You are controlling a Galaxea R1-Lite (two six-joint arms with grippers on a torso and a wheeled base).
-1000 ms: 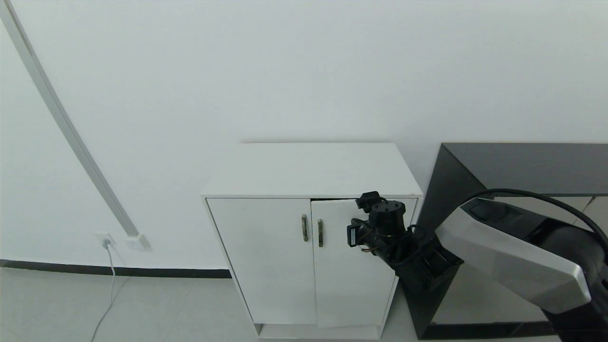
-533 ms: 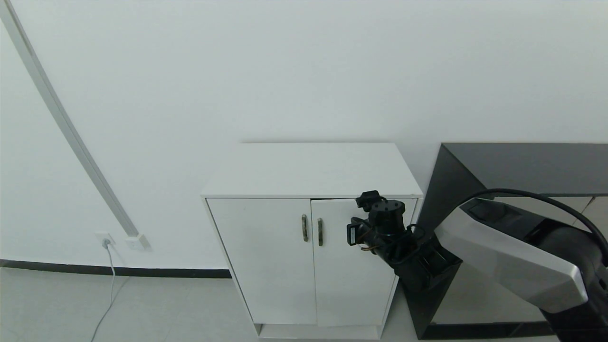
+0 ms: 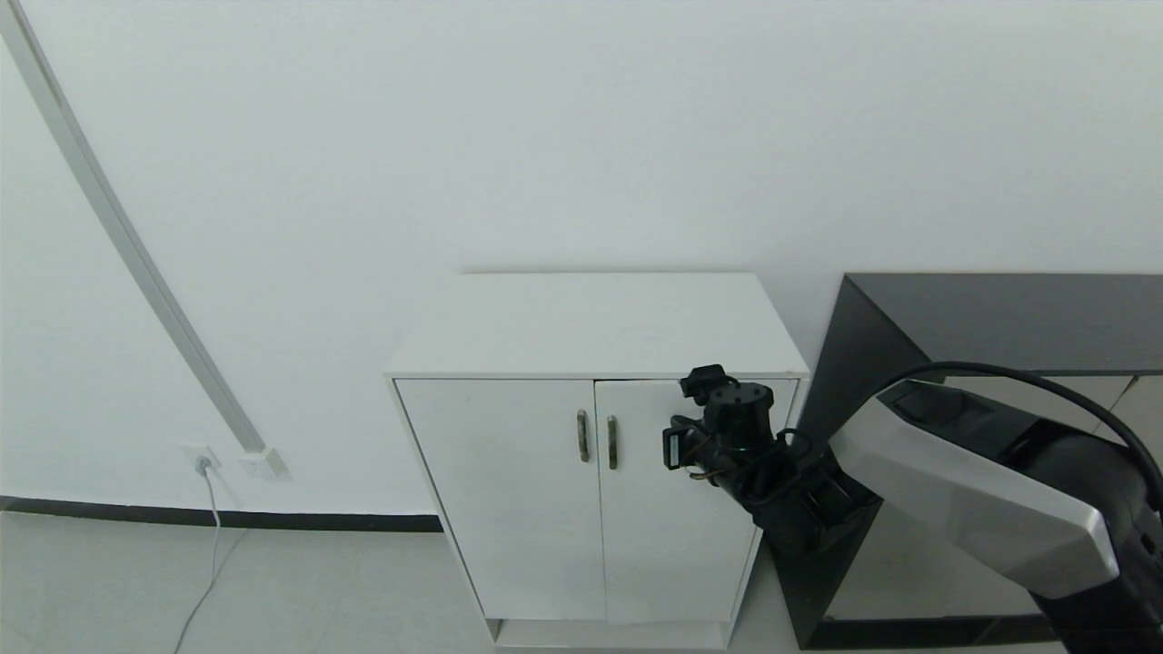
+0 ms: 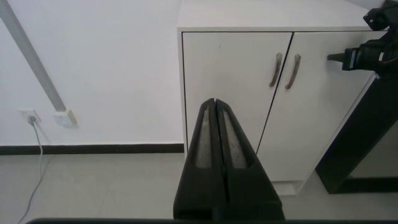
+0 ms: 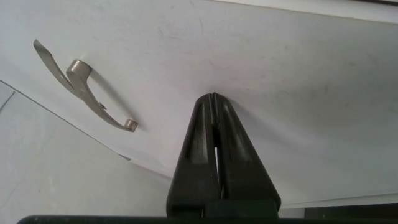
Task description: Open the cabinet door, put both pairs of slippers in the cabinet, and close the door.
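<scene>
The white cabinet (image 3: 591, 327) stands against the wall with two doors and metal handles (image 3: 582, 435) at the middle. Its right door (image 3: 654, 545) sits nearly flush, with a thin dark gap along its top edge. My right gripper (image 5: 214, 98) is shut, and its tips press flat on the right door, a little to the side of that door's handle (image 5: 93, 93). In the head view the right gripper (image 3: 674, 448) is in front of the door's upper right part. My left gripper (image 4: 214, 102) is shut on nothing and hangs well back from the left door (image 4: 230, 87).
A black cabinet (image 3: 999, 318) stands tight against the white one on the right. On the left wall are an outlet with a grey cable (image 3: 202, 461) and a slanted conduit (image 3: 118, 227). Bare floor (image 3: 273, 590) lies in front and to the left.
The right door, which stood slightly ajar with its lower edge sticking out, has swung in and now nearly lines up with the left door. The right arm has edged towards the cabinet.
</scene>
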